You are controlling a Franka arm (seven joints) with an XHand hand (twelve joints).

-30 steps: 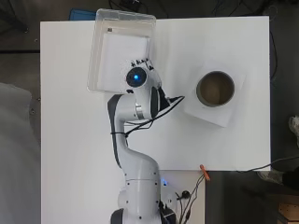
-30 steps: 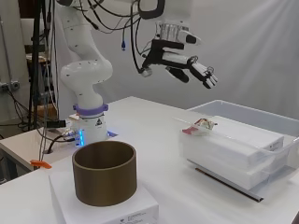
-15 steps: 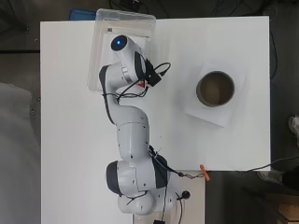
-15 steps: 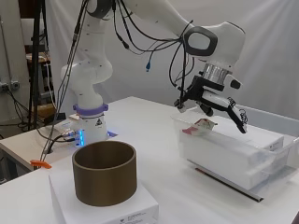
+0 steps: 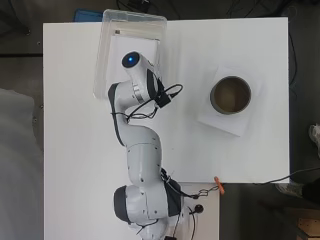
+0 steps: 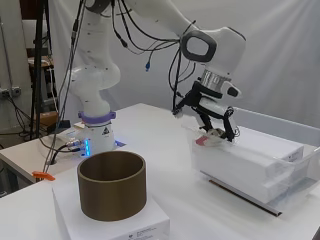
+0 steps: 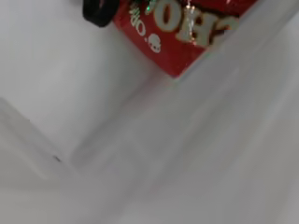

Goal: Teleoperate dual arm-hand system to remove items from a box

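A clear plastic box point(image 5: 101, 60) stands at the table's far left, with white flat packs point(image 6: 250, 160) stacked inside it. On the near end of that stack lies a red packet point(image 6: 206, 141) with pale print. The hand point(image 6: 216, 120) reaches down into the box right over the packet. Its fingers hang half bent and their tips touch the packet. In the wrist view the red packet point(image 7: 187, 32) fills one edge, a black fingertip point(image 7: 99, 8) rests at its border, and the box's clear wall point(image 7: 187, 140) runs beside it. From overhead the arm hides the hand and the packet.
A brown open cylinder point(image 5: 230, 95) point(image 6: 112, 185) stands on a white flat carton point(image 5: 235, 127) at the table's right. An orange clip point(image 5: 218, 182) and cables lie at the table edge near the arm's base.
The arm came down from higher over the box. In the last half second the hand sank from just above the packet onto it.
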